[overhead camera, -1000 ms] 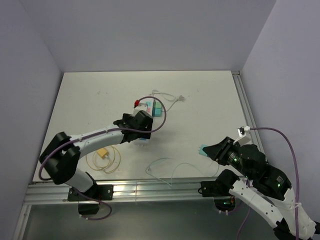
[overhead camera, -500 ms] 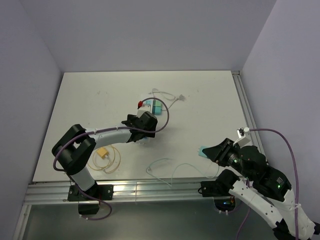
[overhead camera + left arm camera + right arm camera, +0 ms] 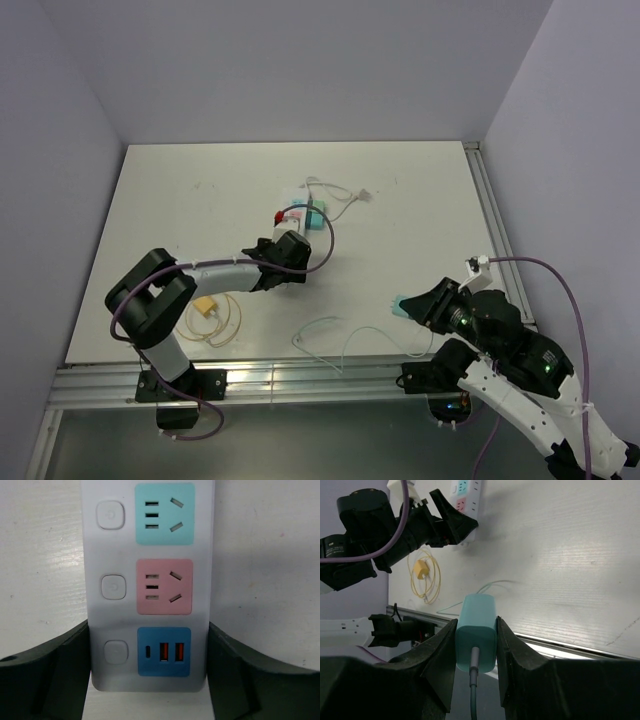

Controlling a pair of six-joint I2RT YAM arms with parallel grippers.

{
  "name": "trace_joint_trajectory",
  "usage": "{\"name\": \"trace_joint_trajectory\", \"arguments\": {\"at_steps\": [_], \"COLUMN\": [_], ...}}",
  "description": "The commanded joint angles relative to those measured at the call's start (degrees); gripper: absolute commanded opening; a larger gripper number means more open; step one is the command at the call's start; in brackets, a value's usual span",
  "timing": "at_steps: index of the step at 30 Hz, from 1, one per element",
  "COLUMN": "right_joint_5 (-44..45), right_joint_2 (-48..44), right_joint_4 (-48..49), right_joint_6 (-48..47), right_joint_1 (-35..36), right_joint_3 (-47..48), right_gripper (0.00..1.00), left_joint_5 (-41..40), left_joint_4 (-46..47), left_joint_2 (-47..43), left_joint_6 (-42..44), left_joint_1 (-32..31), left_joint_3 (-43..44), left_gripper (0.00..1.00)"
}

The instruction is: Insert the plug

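Observation:
A white power strip point(image 3: 150, 580) with teal, pink and blue socket panels lies flat on the table point(image 3: 180, 200). From above the power strip point(image 3: 306, 213) sits mid-table. My left gripper point(image 3: 149, 632) straddles its near end, both black fingers point(image 3: 75, 655) pressed against the strip's sides. The left gripper point(image 3: 292, 246) reaches in from the near left. My right gripper point(image 3: 476, 622) is shut on a teal plug point(image 3: 477, 611) with a grey cable at its back, held above the table's front right. From above, the plug point(image 3: 400, 304) pokes out of the right gripper point(image 3: 412, 308).
A yellow cable coil point(image 3: 207, 312) lies near the left arm's base. A thin pale cable point(image 3: 330, 335) loops along the front edge, and a white cable point(image 3: 340, 192) trails behind the strip. A metal rail point(image 3: 300, 375) borders the front, another point(image 3: 490, 220) the right side.
The left gripper's jaws have narrowed onto the near end of the power strip. The right gripper has drifted slightly toward the near left with the plug.

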Motion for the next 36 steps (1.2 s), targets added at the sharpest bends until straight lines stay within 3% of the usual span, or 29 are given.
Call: {"name": "trace_joint_trajectory", "arguments": {"at_steps": [1, 4, 7, 18, 24, 36], "right_joint_5": [-0.3, 0.0, 0.2, -2.8, -3.0, -4.8], "right_joint_2": [0.5, 1.1, 2.1, 12.1, 22.2, 44.9], "right_joint_4": [3.4, 3.3, 3.2, 11.8, 17.8, 35.3], "right_joint_6": [0.6, 0.8, 0.9, -1.3, -3.9, -3.6], "right_joint_1": [0.4, 0.4, 0.4, 0.4, 0.4, -1.9], "right_joint_3": [-0.8, -0.8, -1.1, -1.4, 0.9, 2.9], "right_gripper": [0.0, 0.0, 0.0, 0.0, 0.0, 0.0], "left_joint_5": [6.4, 9.9, 14.4, 34.0, 37.6, 42.6], "left_joint_4": [2.5, 4.7, 7.4, 20.3, 26.1, 33.3], "left_joint_2": [-0.1, -0.8, -2.8, -14.1, -19.6, -19.2], "left_joint_6": [0.5, 1.1, 1.2, -1.4, -3.4, -8.0], "left_joint_1": [0.1, 0.1, 0.1, 0.1, 0.1, 0.1], "left_joint_3": [-2.6, -4.2, -6.3, -17.0, -23.0, -26.0], "left_gripper": [0.55, 0.22, 0.0, 0.0, 0.0, 0.0]}}
